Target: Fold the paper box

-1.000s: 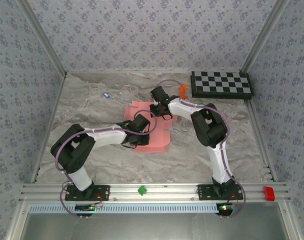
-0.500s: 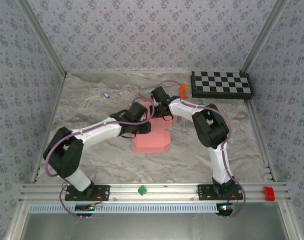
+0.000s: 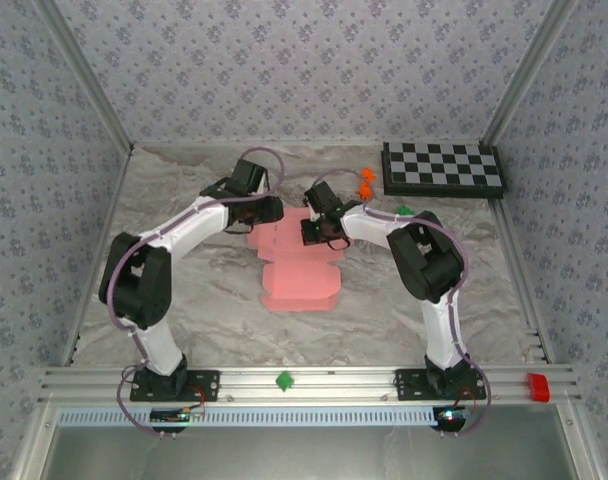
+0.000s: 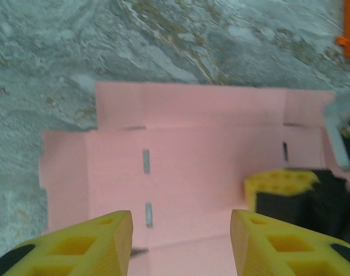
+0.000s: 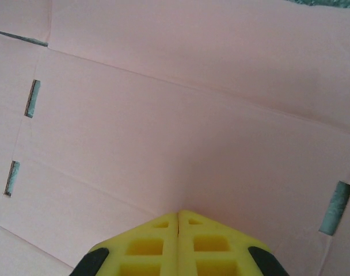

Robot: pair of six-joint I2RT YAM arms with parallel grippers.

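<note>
Item 1, nearest: aluminium rail at the table's near edge, carrying a small green piece and, well to the right of both grippers, a red block. Item 2: the paper box, a flat pink die-cut sheet lying unfolded on the marbled table; its near lobes lie on the base side of both grippers, and its far part lies beneath them. Item 3: right gripper, yellow fingers pressed together with nothing between them, tip down over the middle of the paper box; whether the tip touches the card cannot be told. Narrow cut slots sit to its left and another to its right. Item 4: left gripper, yellow fingers spread apart and empty, hanging above the paper box with the sheet's creases and two slots just ahead of it; the right gripper stands just to its right on the same sheet. From above, the left gripper and right gripper stand near each other over the sheet's far end. Item 5: small green object beside the right arm. Item 6: orange object, beyond and right of the right gripper. Item 7, farthest: black-and-white checkerboard, far right of both grippers, against the patterned back wall.
</note>
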